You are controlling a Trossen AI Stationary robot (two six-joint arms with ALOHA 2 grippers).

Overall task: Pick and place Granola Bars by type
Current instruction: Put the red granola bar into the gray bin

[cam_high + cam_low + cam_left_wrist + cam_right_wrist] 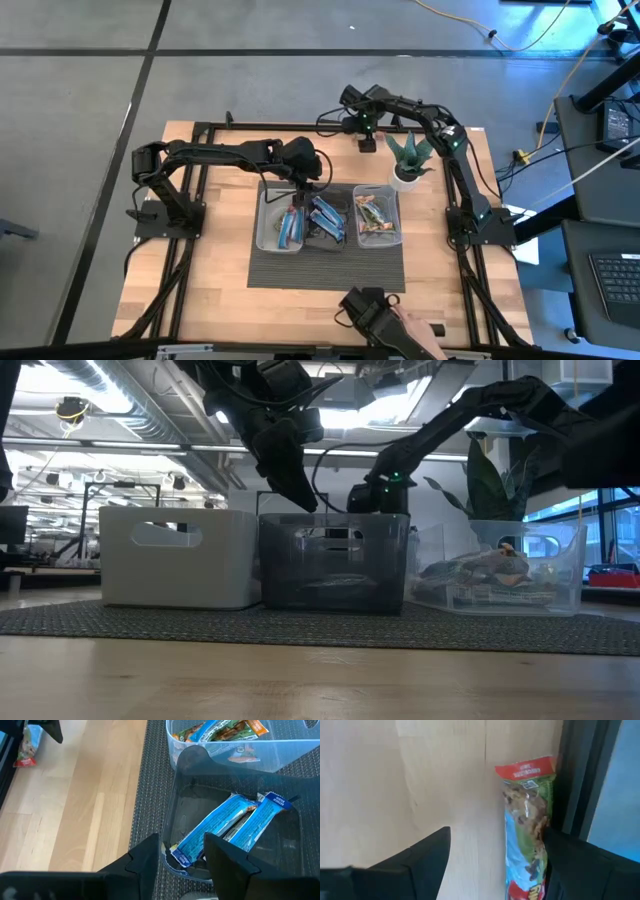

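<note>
Green-wrapped granola bar (527, 830) between the wide-open, empty right hand's (490, 865) fingers, by the table's edge.

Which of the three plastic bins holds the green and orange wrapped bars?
The clear bin nearest the potted plant, at the row's right end. The middle bin and left bin show blue wrapped bars instead.

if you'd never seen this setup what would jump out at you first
Probably the shiny blue granola bars lying in the middle smoky-grey bin, with the left gripper hanging open just above them. Next, the right gripper at the table's far edge, open around a lone green-and-red bar, and the spiky potted plant beside the bins.
</note>
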